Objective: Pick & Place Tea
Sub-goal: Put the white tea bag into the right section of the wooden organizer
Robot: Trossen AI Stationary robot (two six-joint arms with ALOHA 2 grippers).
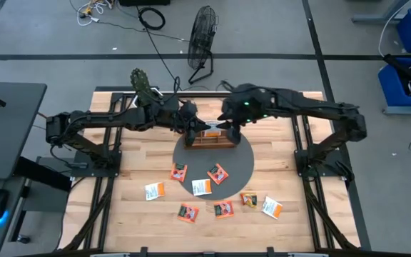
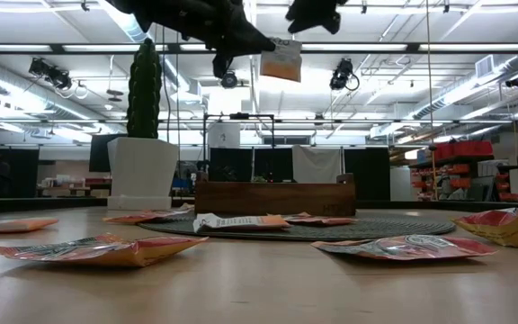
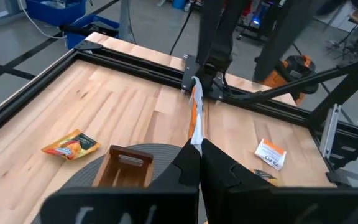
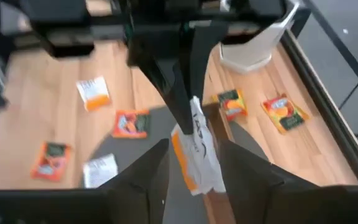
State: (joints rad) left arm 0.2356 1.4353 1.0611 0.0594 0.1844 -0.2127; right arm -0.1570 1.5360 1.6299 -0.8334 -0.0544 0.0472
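Inspecting by view, one line per finding:

High view: left gripper (image 1: 193, 128) and right gripper (image 1: 228, 126) meet above the wooden tray (image 1: 211, 140), which stands on a dark round mat (image 1: 242, 163); a sachet (image 1: 212, 128) lies between them.
Loose tea: many sachets (image 1: 219, 173) lie flat, some on the mat's near edge, the rest on the bare table (image 1: 120, 207) around it.
Low view: the held sachet (image 2: 282, 61) hangs high over the tray (image 2: 275, 199), clear of it; potted cactus (image 2: 144, 90) stands behind.
Left wrist view: left fingers (image 3: 186, 168) are closed on the sachet's (image 3: 196, 115) edge.
Right wrist view: right fingers (image 4: 149, 171) stand apart on either side of the sachet (image 4: 197, 152), not pinching it.
Writing: print shows on the wrappers, too small to read; no brand legible.
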